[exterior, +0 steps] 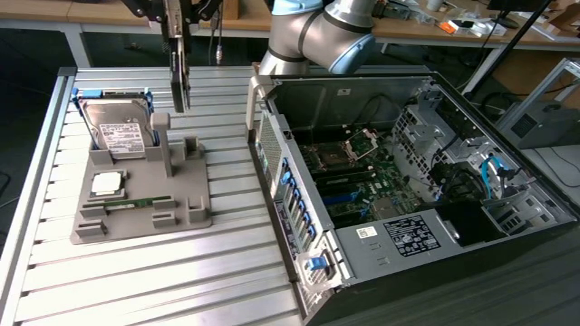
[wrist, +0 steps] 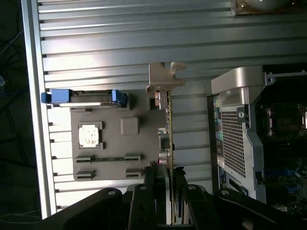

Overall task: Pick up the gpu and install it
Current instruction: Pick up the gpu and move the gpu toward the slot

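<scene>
I see the end effector [exterior: 178, 22] clasping the thin dark expansion card [exterior: 179, 78] on edge, aloft near the far edge of the slatted metal bench [exterior: 127, 285].

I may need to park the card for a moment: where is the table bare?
The gripper holds the gpu above the grey fixture. Bare table slats span the exterior view's lower left, past the fixture, plus a narrower strip between fixture and computer case. Crowded: the fixture, the case's inside.
</scene>
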Tool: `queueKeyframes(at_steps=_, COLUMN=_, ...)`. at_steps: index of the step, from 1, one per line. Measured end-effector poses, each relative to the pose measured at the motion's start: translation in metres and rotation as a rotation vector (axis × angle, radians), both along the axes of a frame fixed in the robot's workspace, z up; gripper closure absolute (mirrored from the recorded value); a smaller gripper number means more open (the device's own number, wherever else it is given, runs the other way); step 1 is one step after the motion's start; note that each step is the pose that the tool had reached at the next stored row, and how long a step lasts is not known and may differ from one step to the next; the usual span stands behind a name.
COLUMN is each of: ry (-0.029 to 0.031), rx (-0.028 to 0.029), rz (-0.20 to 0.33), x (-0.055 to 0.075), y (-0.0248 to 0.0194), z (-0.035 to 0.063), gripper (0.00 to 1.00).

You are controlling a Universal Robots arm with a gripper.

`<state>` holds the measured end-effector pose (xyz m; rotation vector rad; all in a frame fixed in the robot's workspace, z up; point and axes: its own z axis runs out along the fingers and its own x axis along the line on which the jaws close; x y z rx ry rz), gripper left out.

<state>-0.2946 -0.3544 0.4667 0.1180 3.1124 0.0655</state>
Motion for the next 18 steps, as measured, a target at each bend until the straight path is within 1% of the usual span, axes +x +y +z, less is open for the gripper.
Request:
queueKeyframes(at_steps=11, ry=0.0, rx=0.0, rz=0.0, x=0.0, y=0.0, z=0.0118, gripper=0.73)
queueKeyframes(at_steps=18, ry=0.0002, rx=-0.0001, rz=0.0, x=0.0, y=0.0, z=0.0211, gripper=0.73)
